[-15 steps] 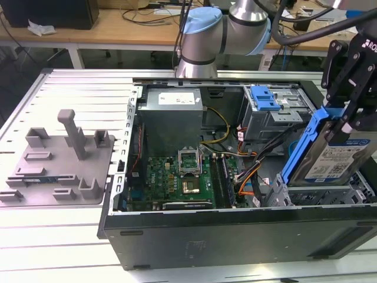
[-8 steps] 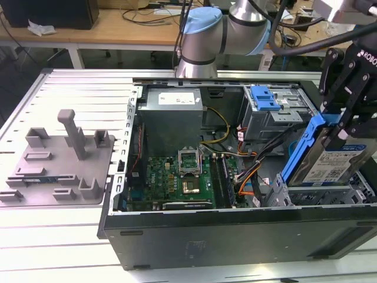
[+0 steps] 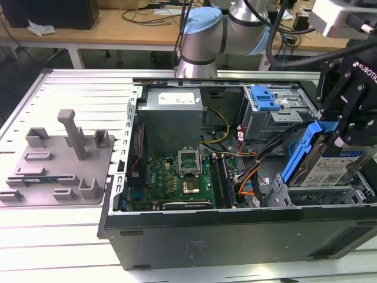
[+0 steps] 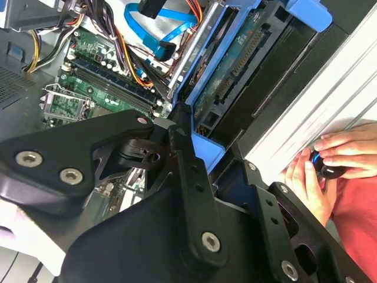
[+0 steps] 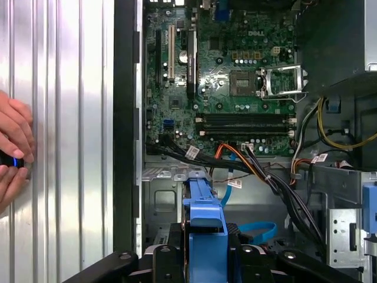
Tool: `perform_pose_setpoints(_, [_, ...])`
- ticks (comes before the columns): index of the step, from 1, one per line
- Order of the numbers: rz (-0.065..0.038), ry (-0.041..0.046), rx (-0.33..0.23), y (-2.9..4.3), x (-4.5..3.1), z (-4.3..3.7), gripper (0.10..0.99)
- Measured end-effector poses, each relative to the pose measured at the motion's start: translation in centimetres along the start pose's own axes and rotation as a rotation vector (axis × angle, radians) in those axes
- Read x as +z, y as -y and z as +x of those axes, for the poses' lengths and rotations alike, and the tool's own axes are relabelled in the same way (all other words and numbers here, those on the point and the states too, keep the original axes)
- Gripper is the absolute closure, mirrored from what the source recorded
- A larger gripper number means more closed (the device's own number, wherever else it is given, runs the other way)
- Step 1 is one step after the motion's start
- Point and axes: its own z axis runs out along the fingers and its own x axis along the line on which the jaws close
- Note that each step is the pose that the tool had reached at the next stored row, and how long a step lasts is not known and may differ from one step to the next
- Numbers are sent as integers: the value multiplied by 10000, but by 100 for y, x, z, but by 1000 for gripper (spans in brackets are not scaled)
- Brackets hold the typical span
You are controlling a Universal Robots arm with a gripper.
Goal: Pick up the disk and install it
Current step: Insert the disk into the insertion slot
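In the exterior view the disk (image 3: 327,164), silver-grey with a white-and-blue label and a blue rail frame, hangs tilted at the exterior view's right. It is over the metal drive cage (image 3: 357,190) in the open computer case (image 3: 194,230), its lower edge down among the cage walls. My black gripper (image 3: 338,134) is shut on its upper part. The first wrist view has the blue rail (image 5: 204,227) clamped between my fingers (image 5: 177,256). The second wrist view looks along the disk's green circuit-board side (image 4: 235,62) and blue frame (image 4: 203,150).
The case holds a green motherboard (image 3: 182,174), a grey power-supply box (image 3: 172,109), a blue latch (image 3: 263,98) and bundles of cables (image 5: 259,171). A grey fixture plate (image 3: 59,168) lies at the exterior view's left. A person's hands (image 4: 333,159) hold a small dark device beside the case.
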Motion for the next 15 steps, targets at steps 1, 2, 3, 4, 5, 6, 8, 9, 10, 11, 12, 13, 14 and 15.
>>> perform_pose_setpoints(1, [-1,1,1,1,26,6,722])
perform_pose_setpoints(2, [0,0,1,1,45,11,722])
perform_pose_setpoints(3, [0,1,1,1,57,13,722])
perform_pose_setpoints(4, [0,0,1,2,68,15,722])
perform_pose_setpoints(5, [0,0,1,2,84,17,722])
perform_pose_setpoints(6, [0,-1,1,2,92,17,722])
perform_pose_setpoints(8, [0,-1,1,3,116,21,651])
perform_pose_setpoints(9, [-1,-2,1,3,122,22,651])
perform_pose_setpoints(10, [0,-1,1,4,129,23,651])
perform_pose_setpoints(11, [0,-3,1,4,129,23,584])
perform_pose_setpoints(12, [0,-2,1,4,131,23,584])
perform_pose_setpoints(13, [0,0,-1,4,131,23,584])
perform_pose_setpoints(14, [0,0,-2,4,132,23,584])
perform_pose_setpoints(15, [0,0,-3,4,132,23,584])
